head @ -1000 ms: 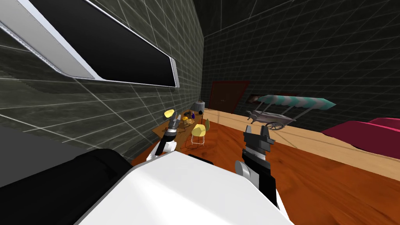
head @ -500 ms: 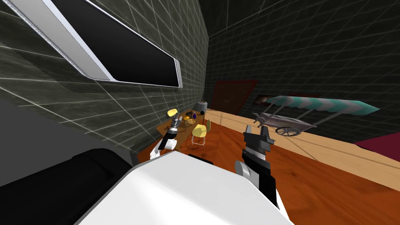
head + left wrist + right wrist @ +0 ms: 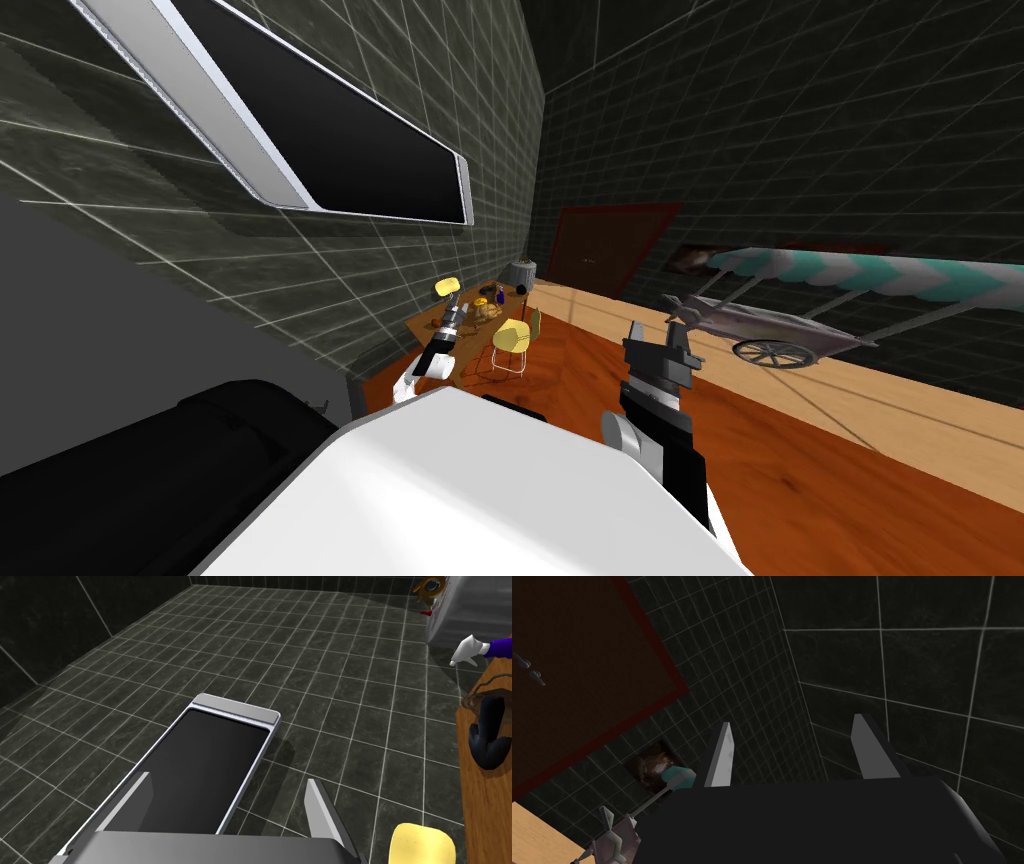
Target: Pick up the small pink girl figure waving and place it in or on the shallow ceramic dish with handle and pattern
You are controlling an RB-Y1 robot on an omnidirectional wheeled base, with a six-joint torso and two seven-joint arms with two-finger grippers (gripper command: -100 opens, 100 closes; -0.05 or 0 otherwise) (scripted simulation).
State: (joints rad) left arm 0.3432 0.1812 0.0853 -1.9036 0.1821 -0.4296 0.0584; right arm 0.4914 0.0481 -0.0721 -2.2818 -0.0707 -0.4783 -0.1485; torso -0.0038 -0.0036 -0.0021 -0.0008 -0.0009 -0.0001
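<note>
**Approach under way, nothing gripped yet**

The step in hand looks like the approach, since both grippers are empty. The left gripper (image 3: 227, 778) has its 2 fingers standing wide apart with nothing between them. The right gripper (image 3: 793, 721), well apart from it, is likewise spread and holds nothing.

The desk (image 3: 487, 801) lies ahead of the left gripper and off to one side, well apart from its fingertips. A yellow chair (image 3: 511, 338) is drawn up beside the desk. A cluster of small things (image 3: 487, 303) sits on the desk beyond the gripper, too small to sort. I cannot tell which is the pink girl figure or which is the patterned dish. Nearer the gripper, a black object (image 3: 487, 736) and a white-gloved, purple-sleeved arm (image 3: 470, 651) show at the desk's edge.

The next move, in my judgement, calls for closing on the desk until the figure can be picked out. Then 1 open gripper can be brought over it.
</note>
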